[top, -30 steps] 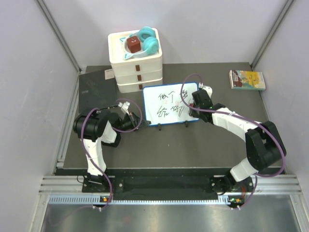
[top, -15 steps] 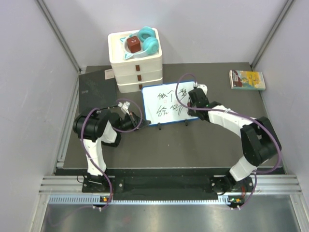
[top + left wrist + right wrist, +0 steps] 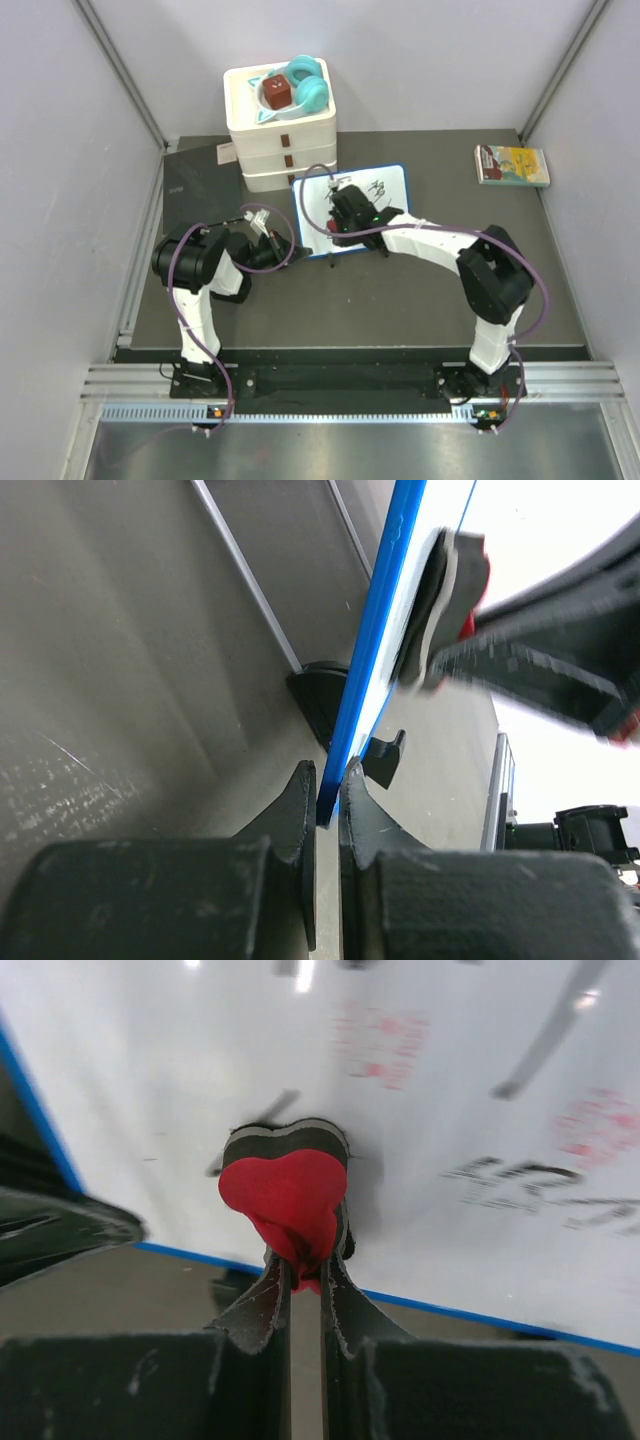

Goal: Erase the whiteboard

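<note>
The whiteboard (image 3: 392, 190), white with a thin blue frame, stands tilted on black feet at mid table. Black scribbles remain near its upper right. My left gripper (image 3: 293, 257) is shut on the board's blue frame at its lower left corner; the left wrist view shows the frame edge (image 3: 385, 630) pinched between the tips of that gripper (image 3: 328, 802). My right gripper (image 3: 338, 208) is over the board's left half, shut on a red heart-shaped eraser (image 3: 285, 1195) pressed against the board face (image 3: 450, 1070). Faint black strokes (image 3: 520, 1175) and red smudges (image 3: 600, 1120) lie to its right.
A white stacked drawer box (image 3: 282, 135) with teal headphones (image 3: 310, 82) and a red cube (image 3: 277, 93) on top stands just behind the board. A dark grey notebook (image 3: 200, 185) lies at back left. A small book (image 3: 512, 165) lies at back right.
My right gripper has swept the eraser leftward across the board, from its right side to its left half. Most of the black writing is gone. The left arm has not moved.
</note>
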`<state>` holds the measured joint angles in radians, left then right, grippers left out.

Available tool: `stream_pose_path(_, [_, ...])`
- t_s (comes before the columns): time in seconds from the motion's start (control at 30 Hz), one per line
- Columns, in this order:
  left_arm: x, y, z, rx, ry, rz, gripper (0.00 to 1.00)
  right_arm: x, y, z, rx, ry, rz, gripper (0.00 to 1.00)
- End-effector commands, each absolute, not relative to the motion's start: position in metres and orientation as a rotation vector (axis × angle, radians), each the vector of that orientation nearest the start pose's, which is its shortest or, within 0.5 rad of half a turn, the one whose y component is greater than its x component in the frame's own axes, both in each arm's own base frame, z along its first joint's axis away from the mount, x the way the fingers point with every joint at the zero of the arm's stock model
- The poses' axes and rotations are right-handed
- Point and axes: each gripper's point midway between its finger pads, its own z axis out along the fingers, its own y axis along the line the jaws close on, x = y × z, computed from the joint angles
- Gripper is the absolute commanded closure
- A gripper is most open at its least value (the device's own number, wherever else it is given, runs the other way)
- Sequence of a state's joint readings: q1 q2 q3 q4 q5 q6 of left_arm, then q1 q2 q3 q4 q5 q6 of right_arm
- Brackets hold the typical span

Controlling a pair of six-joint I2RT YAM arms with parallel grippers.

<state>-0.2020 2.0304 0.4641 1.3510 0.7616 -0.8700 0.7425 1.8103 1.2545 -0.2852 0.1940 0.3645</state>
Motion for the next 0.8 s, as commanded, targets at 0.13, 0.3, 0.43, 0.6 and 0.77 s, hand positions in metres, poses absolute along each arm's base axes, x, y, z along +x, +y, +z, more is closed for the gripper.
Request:
stream_pose_path(0.13, [0.318,-0.198,-0.019,-0.254,2.212,-1.262,1.0,0.346,0.362,0.078,-0.509,2.348,0.419,1.0])
stream_pose_path(0.3, [0.319,-0.199,-0.018,-0.251,2.209,-1.259,1.0,0.357,0.359,0.082,-0.465,2.348,0.357,1.0])
stream_pose_path(0.43, [0.317,-0.198,-0.019,-0.248,2.214,-1.253,1.0,0.365,0.343,0.08,-0.422,2.367,0.233,1.0])
stream_pose_path(0.6, [0.317,-0.197,-0.019,-0.247,2.214,-1.246,1.0,0.382,0.32,0.088,-0.283,2.356,0.136,1.0])
stream_pose_path(0.77, [0.316,-0.198,-0.02,-0.241,2.219,-1.247,1.0,0.397,0.29,0.09,-0.156,2.324,0.092,1.0])
